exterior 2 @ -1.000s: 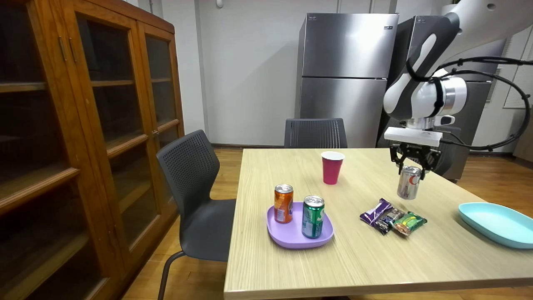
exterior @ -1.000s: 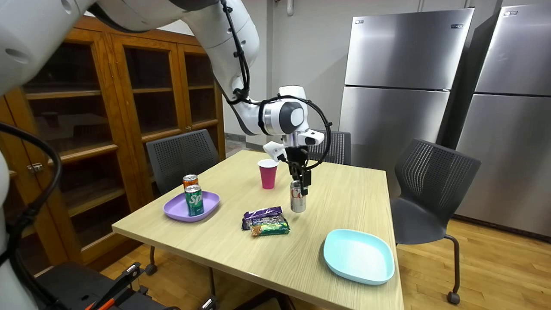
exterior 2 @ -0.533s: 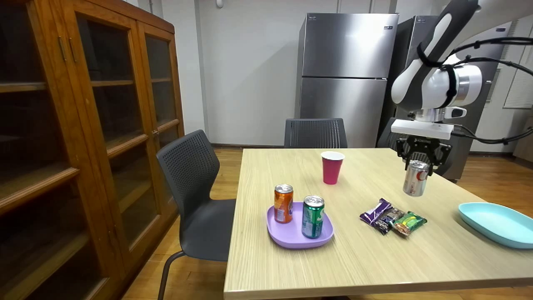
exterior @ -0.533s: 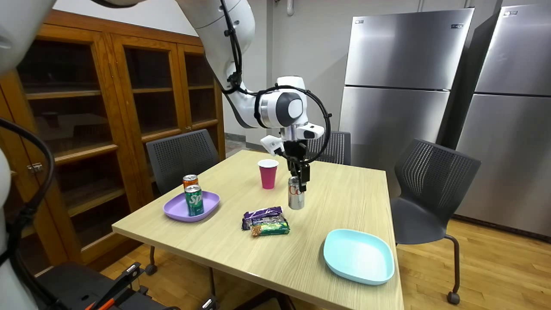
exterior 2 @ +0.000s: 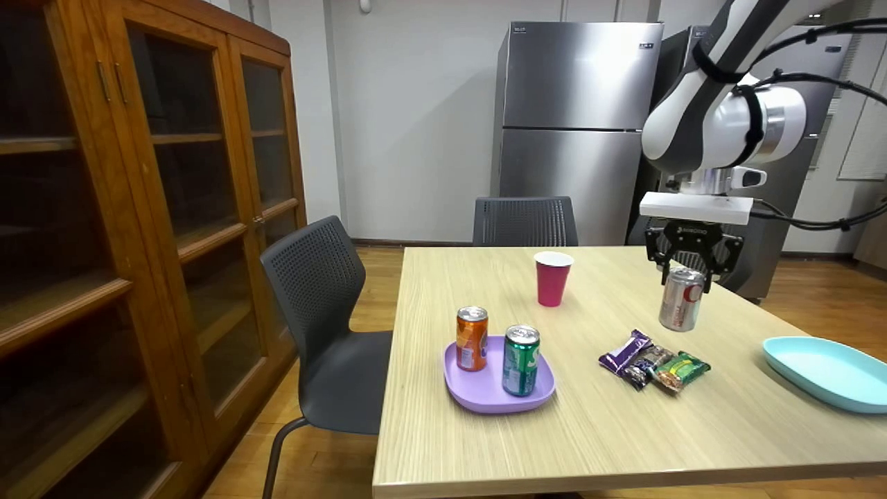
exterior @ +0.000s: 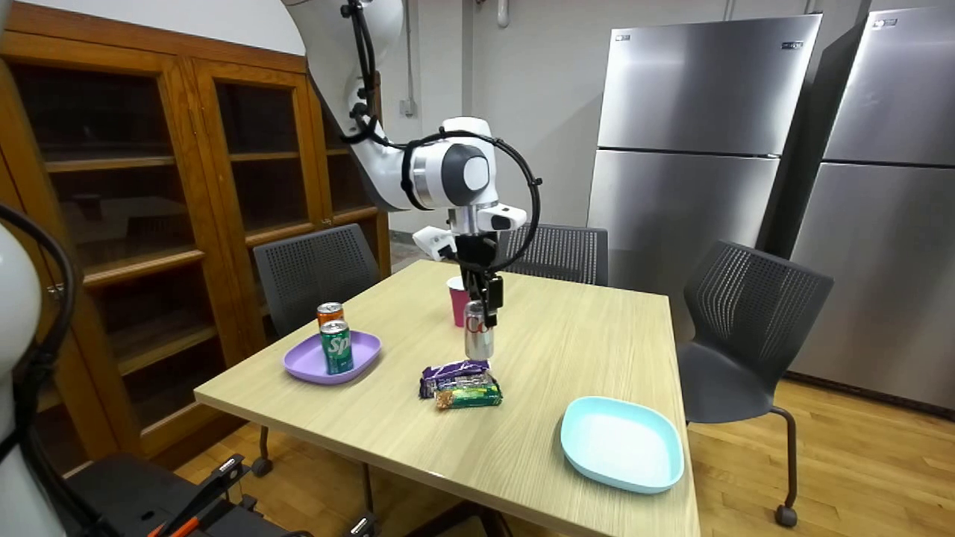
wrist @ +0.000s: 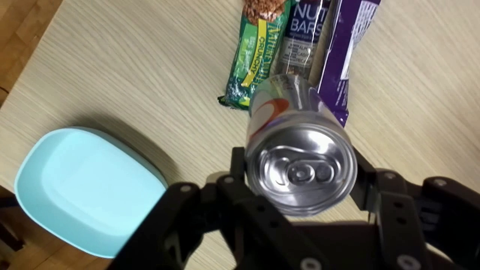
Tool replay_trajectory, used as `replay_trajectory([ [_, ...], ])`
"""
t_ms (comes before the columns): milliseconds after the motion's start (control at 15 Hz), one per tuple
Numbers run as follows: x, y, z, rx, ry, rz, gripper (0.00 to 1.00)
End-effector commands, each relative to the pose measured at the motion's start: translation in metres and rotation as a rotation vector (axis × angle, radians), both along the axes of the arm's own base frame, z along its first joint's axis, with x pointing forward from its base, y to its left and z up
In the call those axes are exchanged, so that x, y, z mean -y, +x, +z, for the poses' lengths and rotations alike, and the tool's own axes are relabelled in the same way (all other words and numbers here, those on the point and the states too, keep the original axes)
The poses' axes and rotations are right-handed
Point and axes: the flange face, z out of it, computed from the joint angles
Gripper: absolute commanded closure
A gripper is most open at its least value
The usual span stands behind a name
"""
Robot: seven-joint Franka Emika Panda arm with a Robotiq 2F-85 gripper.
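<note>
My gripper (wrist: 299, 170) is shut on a silver soda can (wrist: 300, 150) with red marking, one finger at each side of it. The can stands roughly upright, its tab end towards the wrist camera, and seems raised off the table. In an exterior view, the can (exterior 2: 682, 299) hangs beneath the gripper (exterior 2: 686, 278), behind the snack bars. Below and beyond it in the wrist view lie a green bar (wrist: 255, 56), a dark nut bar (wrist: 302, 41) and a purple bar (wrist: 339, 63), partly hidden by the can.
On the wooden table (exterior 2: 443, 450), a purple plate (exterior 2: 454, 384) bears an orange can (exterior 2: 472, 339) and a green can (exterior 2: 520, 362). A pink cup (exterior 2: 552, 281) stands further back. A light blue tray (exterior: 621, 445) rests near a table edge. Grey chairs (exterior: 746, 335) surround the table.
The arm has carried the held can leftward and a little up in an exterior view, where it now partly covers the pink cup. The plate, tray and bars have stayed put.
</note>
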Motion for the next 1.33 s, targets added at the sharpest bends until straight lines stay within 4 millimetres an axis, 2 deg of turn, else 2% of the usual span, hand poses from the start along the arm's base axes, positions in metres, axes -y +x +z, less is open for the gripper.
replay_trajectory([
  [0,-0.039,-0.020,0.016,0.000,-0.003,0.051,0.61],
  [267,-0.087,-0.025,0.013,-0.017,0.002,0.119,0.61],
  [733,-0.168,-0.020,0.006,-0.024,0.024,0.238,0.61],
  [1000,-0.205,-0.020,0.004,-0.024,0.038,0.301,0.61],
  [1267,-0.227,-0.016,0.003,-0.020,0.043,0.337,0.61],
])
